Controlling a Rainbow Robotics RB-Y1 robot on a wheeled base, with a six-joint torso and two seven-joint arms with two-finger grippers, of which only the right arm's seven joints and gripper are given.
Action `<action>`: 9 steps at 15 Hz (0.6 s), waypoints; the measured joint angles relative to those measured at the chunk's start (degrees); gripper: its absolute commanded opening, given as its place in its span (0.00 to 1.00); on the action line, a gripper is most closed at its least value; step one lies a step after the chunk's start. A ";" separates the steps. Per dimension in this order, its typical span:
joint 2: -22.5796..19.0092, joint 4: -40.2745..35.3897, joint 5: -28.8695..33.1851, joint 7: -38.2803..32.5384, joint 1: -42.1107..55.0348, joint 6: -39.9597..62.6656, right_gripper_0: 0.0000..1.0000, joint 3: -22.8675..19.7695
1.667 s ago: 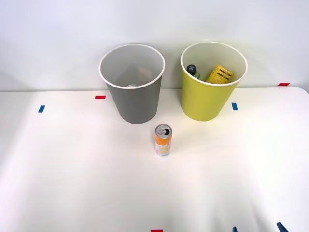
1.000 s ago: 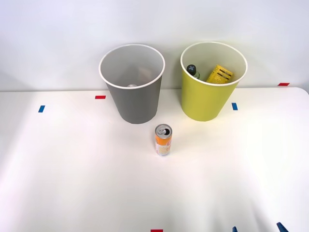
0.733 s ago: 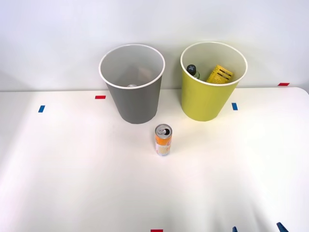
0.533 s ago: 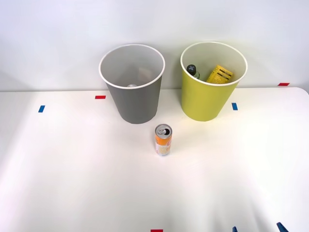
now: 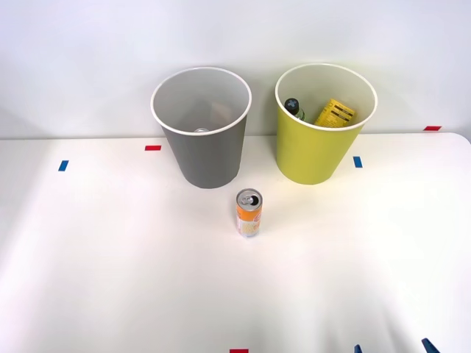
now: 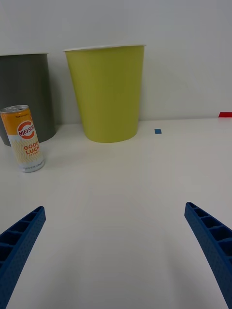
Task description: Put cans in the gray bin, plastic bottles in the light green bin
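Standing upright, top up, the can (image 5: pixel 249 213) faces the open hand (image 6: pixel 116 251).

A white desk (image 5: pixel 110 279) meets a plain pale wall (image 5: pixel 88 59). Small red and blue tape marks (image 5: pixel 152 148) dot the desk surface under even light.

White table (image 5: pixel 110 279), red + blue tape marks (image 5: pixel 152 148).

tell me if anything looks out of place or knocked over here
Nothing is knocked over or spilled. One orange can stands upright on the table, in front of the gray bin rather than in it. The green bin holds a bottle and a yellow item.
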 measured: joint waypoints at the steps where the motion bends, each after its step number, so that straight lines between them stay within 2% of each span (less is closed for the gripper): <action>1: 0.00 0.00 0.00 0.00 0.00 0.00 1.00 0.00; 9: 0.00 0.00 0.00 0.00 0.00 0.00 1.00 0.00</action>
